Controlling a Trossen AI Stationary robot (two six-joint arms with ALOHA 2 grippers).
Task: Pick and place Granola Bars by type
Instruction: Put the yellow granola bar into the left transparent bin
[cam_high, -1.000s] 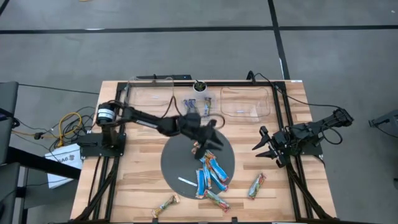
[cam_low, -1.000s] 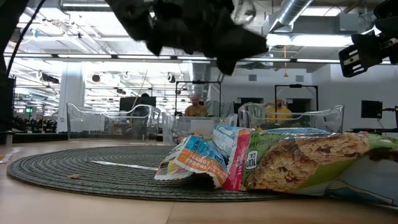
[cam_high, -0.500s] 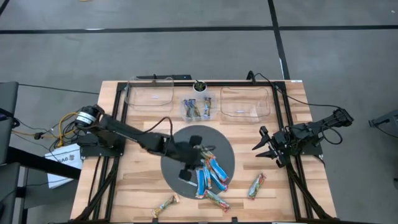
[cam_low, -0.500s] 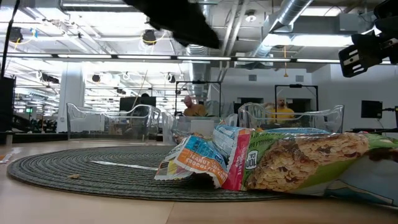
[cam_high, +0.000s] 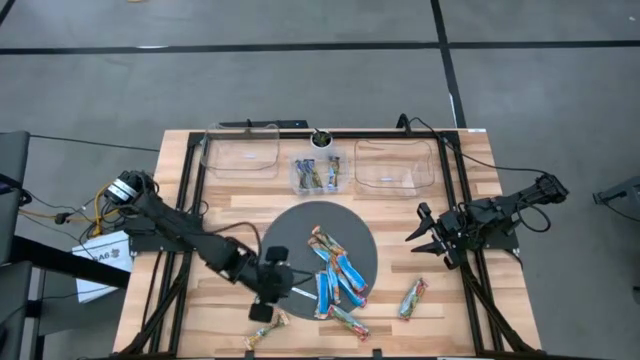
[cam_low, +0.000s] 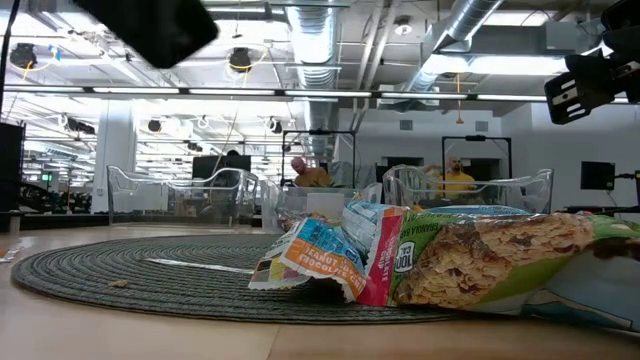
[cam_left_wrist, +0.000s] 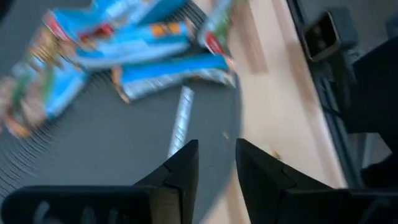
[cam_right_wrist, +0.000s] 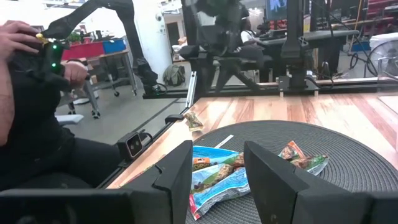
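Observation:
Several Granola Bars in bright blue and green-tan wrappers lie flat in a loose heap (cam_high: 335, 275) on a round grey mat (cam_high: 290, 235); the left wrist view shows them (cam_left_wrist: 155, 68) too. One more bar (cam_high: 412, 298) rests on the wood right of the mat, another (cam_high: 265, 330) near the table's near edge. My left gripper (cam_high: 283, 290) hovers over the mat's near-left rim, its fingers narrowly open (cam_left_wrist: 216, 158) and holding nothing. My right gripper (cam_high: 425, 236) waits open at the table's right side (cam_right_wrist: 217, 155).
A thin white strip (cam_high: 300, 293) lies on the mat just ahead of the left gripper. Three clear bins stand along the far edge: left (cam_high: 240, 152), middle (cam_high: 318, 173) with bars inside, right (cam_high: 395, 163). A person (cam_right_wrist: 31, 112) sits beyond the table.
My left gripper has swung from above the far part of the mat, near the heap's far bar, toward the table's near-left, and now hangs over the mat's near-left rim. The bars and the right arm have stayed put.

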